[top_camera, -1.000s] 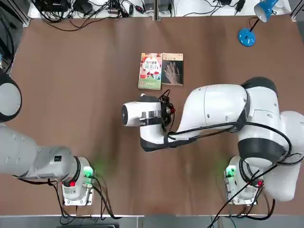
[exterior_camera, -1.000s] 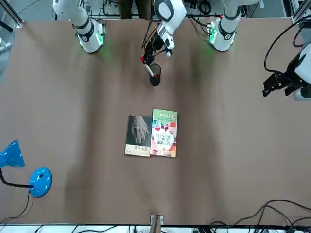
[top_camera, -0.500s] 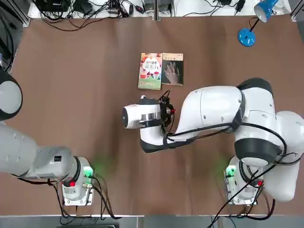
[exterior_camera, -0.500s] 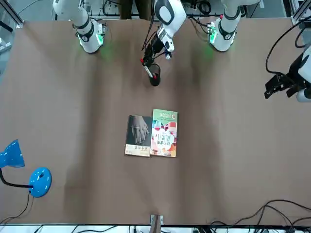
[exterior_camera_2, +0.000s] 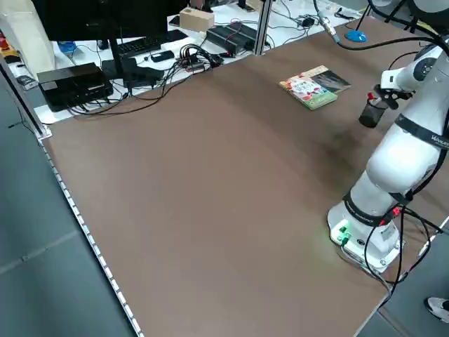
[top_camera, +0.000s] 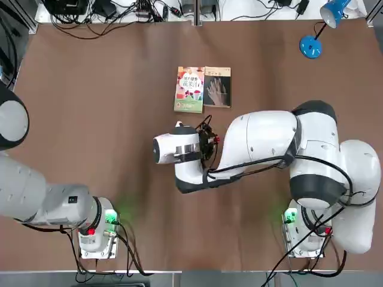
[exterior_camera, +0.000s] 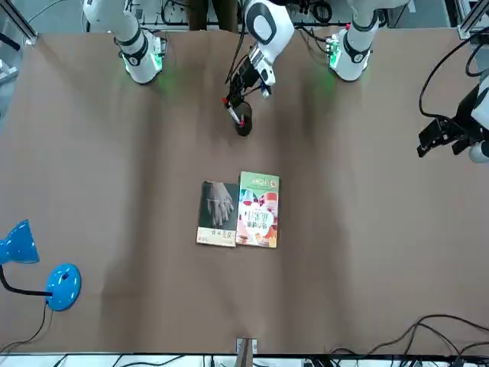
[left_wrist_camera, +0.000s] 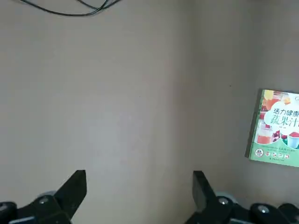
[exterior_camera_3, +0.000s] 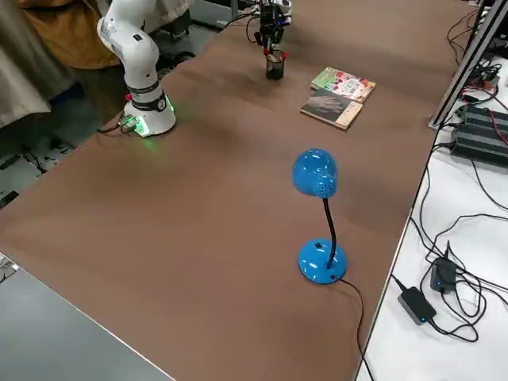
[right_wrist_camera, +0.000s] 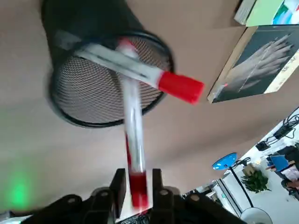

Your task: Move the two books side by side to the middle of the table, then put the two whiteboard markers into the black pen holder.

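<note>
So the biggest thing here is the brown table (top_camera: 137, 143), with a robot arm on either side. The left arm is parked out by the table's left side, its gripper (left_wrist_camera: 140, 172) hanging with the fingers well apart and nothing between them. The right arm reaches inward, so the right gripper (right_wrist_camera: 139, 173) is just beside the pen cup, on the robot's side of the books. Its fingers are slightly apart, one on each side of a marker, with a thin gap showing either way.

Next down is the blue desk lamp (exterior_camera_3: 322, 262), standing over by the far right corner.

The two paperbacks lie flat side by side, around the middle left to right: the green fruit-juice book (top_camera: 190, 89) on the left, the dark book with the hand photo (top_camera: 217, 87) on the right.

Then there's the black mesh pen holder (right_wrist_camera: 91, 91), near the books on the bases' side.

Smallest are the two red-capped whiteboard markers, both sticking out of the holder. One marker (right_wrist_camera: 133, 121) points out between the right fingers. The other marker (right_wrist_camera: 140, 70) leans across it, cap out past the rim.
</note>
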Controlling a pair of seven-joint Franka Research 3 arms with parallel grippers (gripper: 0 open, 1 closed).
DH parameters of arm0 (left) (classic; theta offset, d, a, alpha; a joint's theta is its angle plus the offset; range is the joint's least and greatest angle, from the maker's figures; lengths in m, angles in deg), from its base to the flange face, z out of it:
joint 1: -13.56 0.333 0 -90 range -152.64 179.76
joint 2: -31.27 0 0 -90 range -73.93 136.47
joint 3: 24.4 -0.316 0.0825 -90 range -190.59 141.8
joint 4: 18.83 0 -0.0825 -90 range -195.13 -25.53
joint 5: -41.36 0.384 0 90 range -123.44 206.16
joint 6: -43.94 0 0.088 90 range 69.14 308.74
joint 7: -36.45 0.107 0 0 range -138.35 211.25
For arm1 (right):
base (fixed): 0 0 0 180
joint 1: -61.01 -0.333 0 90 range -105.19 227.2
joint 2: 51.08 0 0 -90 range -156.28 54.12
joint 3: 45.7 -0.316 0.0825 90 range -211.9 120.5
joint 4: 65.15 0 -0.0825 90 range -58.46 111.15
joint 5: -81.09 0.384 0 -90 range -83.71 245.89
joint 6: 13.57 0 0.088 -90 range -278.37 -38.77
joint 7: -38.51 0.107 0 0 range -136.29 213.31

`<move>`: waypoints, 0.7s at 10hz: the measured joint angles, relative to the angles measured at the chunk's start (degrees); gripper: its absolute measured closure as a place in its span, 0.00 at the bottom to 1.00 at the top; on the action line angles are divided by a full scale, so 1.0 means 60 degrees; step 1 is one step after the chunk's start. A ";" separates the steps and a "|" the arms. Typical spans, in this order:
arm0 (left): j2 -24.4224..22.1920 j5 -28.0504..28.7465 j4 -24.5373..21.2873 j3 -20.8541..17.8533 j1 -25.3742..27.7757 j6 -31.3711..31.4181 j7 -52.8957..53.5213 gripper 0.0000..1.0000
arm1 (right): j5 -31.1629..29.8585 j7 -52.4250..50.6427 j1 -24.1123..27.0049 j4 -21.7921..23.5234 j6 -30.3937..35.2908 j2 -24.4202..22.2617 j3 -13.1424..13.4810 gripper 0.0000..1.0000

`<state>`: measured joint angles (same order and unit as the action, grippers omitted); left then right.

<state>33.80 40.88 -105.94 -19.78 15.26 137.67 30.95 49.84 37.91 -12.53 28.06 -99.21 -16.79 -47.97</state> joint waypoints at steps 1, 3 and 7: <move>0.0001 0.0000 0.0000 0.0000 -0.0002 0.0000 0.0000 0.00 | -0.0005 0.0035 -0.0059 -0.0031 0.0006 0.0020 0.0000 0.64; 0.0001 0.0000 0.0000 0.0000 -0.0003 -0.0006 0.0023 0.00 | -0.0016 0.0060 -0.0095 -0.0085 0.0011 0.0044 0.0002 0.34; 0.0000 0.0000 0.0037 0.0010 -0.0008 -0.0575 0.0300 0.00 | -0.0044 0.0016 -0.0025 -0.0953 0.0911 -0.0186 0.0198 0.01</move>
<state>33.80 40.88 -105.72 -19.72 15.21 134.22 32.75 49.57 38.00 -12.68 22.35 -93.74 -17.91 -46.78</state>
